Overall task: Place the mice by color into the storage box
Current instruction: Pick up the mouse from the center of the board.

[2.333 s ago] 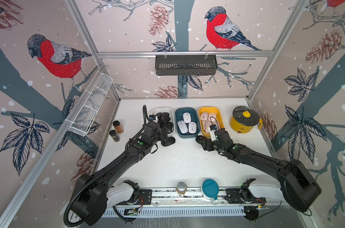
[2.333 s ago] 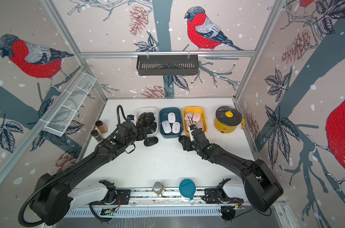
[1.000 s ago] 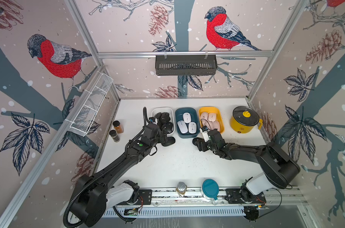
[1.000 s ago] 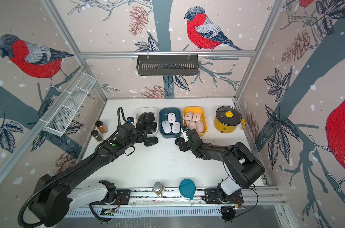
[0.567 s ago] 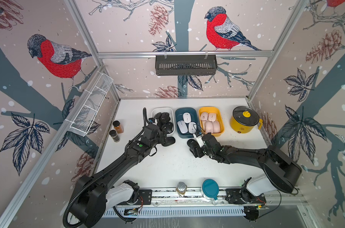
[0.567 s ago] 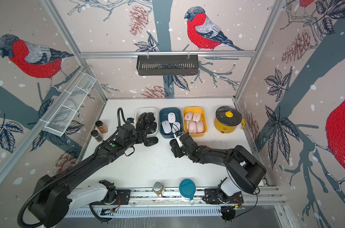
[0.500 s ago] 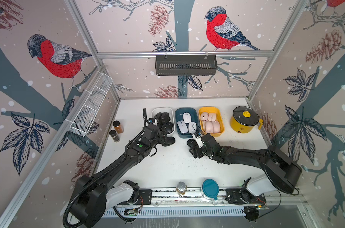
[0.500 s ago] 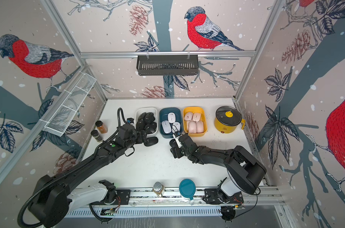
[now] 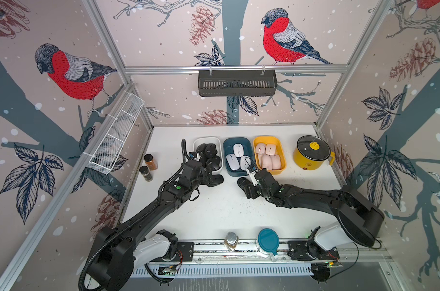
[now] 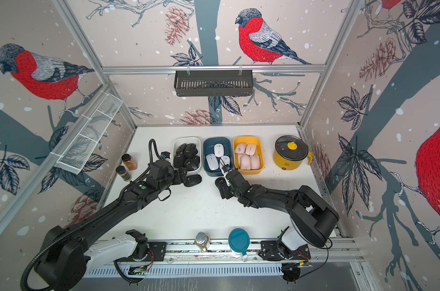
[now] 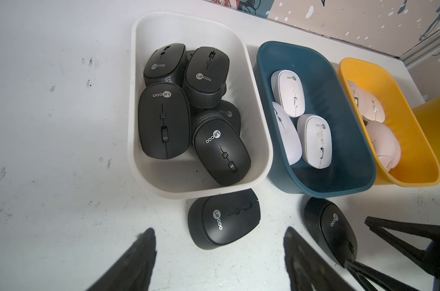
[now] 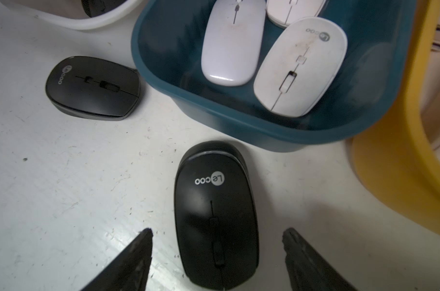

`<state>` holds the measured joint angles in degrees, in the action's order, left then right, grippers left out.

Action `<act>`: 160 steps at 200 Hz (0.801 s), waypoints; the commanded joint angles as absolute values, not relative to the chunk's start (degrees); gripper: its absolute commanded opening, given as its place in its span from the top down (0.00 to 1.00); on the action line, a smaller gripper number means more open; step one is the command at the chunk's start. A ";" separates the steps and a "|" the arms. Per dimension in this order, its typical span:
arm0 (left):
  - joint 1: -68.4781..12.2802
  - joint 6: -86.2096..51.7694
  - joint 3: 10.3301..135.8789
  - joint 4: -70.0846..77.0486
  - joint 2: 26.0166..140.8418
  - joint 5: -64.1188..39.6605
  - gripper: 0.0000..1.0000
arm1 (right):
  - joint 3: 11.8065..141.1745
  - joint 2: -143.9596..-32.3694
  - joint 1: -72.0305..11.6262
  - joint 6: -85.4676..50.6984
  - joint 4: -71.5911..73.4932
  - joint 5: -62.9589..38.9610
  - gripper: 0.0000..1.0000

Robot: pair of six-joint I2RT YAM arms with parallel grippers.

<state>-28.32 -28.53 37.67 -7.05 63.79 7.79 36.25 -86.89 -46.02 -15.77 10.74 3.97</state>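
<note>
- Right wrist view: my right gripper (image 12: 218,230) stands open, 1 finger on each side of the right black mouse (image 12: 216,214), touching neither side. I hold nothing.
- That mouse lies flat on the table (image 12: 62,189), just before the blue bin (image 12: 239,126), with its logo end toward the bin.
- Left wrist view: my left gripper (image 11: 219,230) is also open and empty. The left black mouse (image 11: 224,219) lies flat ahead of and well below my fingertips, clear of both.
- It lies close against the near wall of the white bin (image 11: 168,189); I cannot tell whether they touch.
- Black mice (image 11: 163,121) are piled in the white bin.
- 3 white mice (image 12: 232,42) lie in the blue bin.
- In a top view, 4 pink mice (image 9: 275,161) fill the yellow bin (image 9: 266,138). The 3 bins stand side by side: white at my left, blue in the middle, yellow at my right.
</note>
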 commanded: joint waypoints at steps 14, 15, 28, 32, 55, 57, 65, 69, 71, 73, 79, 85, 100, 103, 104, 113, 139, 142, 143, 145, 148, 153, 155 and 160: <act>-28.22 -28.35 37.90 -7.74 63.96 9.69 0.21 | 38.01 -90.52 -46.12 -12.90 12.57 3.01 0.18; -28.26 -28.37 37.89 -7.78 63.97 9.72 0.21 | 38.08 -90.57 -46.13 -12.87 12.57 3.00 0.18; -28.22 -28.46 37.86 -7.83 63.83 9.66 0.21 | 38.61 -92.00 -46.38 -12.66 12.88 2.97 0.19; -28.23 -28.44 37.80 -7.75 63.81 9.59 0.21 | 38.76 -92.34 -46.47 -12.63 13.01 3.05 0.19; -28.22 -28.70 37.69 -7.78 63.81 9.44 0.21 | 39.74 -94.24 -46.83 -12.70 13.26 3.51 0.19; -28.28 -28.62 37.64 -7.75 63.81 9.41 0.21 | 39.80 -94.47 -46.89 -12.73 13.27 3.67 0.20; -28.25 -28.62 37.65 -7.65 63.89 9.32 0.21 | 40.18 -95.07 -47.01 -12.66 13.12 4.22 0.20; -28.25 -28.63 37.70 -7.65 63.90 9.43 0.21 | 40.44 -95.40 -47.10 -12.64 13.03 4.47 0.20; -28.22 -28.60 37.66 -7.65 63.90 9.39 0.21 | 40.59 -95.50 -47.15 -12.61 13.01 4.61 0.20; -28.26 -28.64 37.67 -7.76 63.96 9.38 0.21 | 40.71 -95.64 -47.19 -12.56 12.97 4.76 0.20; -28.30 -28.65 37.70 -7.73 64.05 9.34 0.21 | 41.07 -96.16 -47.39 -12.49 12.62 5.18 0.20; -28.26 -28.63 37.65 -7.74 64.07 9.32 0.21 | 41.42 -96.55 -47.54 -12.46 12.34 5.74 0.21; -28.26 -28.65 37.65 -7.65 64.25 9.36 0.21 | 41.90 -97.45 -47.96 -12.36 12.24 6.63 0.21; -28.25 -28.65 37.70 -7.65 64.25 9.40 0.21 | 41.95 -97.55 -48.06 -12.37 12.18 6.78 0.22; -28.28 -28.65 37.66 -7.65 64.20 9.40 0.21 | 42.03 -97.60 -48.03 -12.38 12.15 6.82 0.21; -28.29 -28.65 37.63 -7.64 64.31 9.41 0.21 | 42.10 -97.80 -48.33 -12.55 12.26 7.43 0.22; -28.24 -28.65 37.59 -7.66 64.47 9.45 0.21 | 42.01 -98.02 -48.85 -13.16 12.81 8.04 0.24; -28.23 -28.73 37.61 -7.60 64.51 9.42 0.21 | 42.08 -98.06 -48.93 -13.30 12.83 8.16 0.24; -28.22 -28.73 37.57 -7.63 64.51 9.37 0.21 | 42.08 -98.07 -48.94 -13.33 12.83 8.24 0.24; -28.21 -28.66 37.55 -7.64 64.51 9.33 0.21 | 42.09 -98.17 -49.00 -13.40 12.83 8.32 0.25; -28.21 -28.65 37.55 -7.65 64.51 9.35 0.21 | 42.10 -98.26 -48.99 -13.42 12.83 8.47 0.25; -28.26 -28.67 37.51 -7.69 64.50 9.35 0.21 | 42.10 -98.35 -49.09 -13.48 12.82 8.73 0.27; -28.27 -28.66 37.46 -7.72 64.51 9.39 0.21 | 42.14 -98.39 -49.17 -13.59 12.83 8.82 0.28; -28.22 -28.66 37.45 -7.78 64.51 9.45 0.21 | 42.22 -98.50 -49.28 -13.77 12.61 9.30 0.29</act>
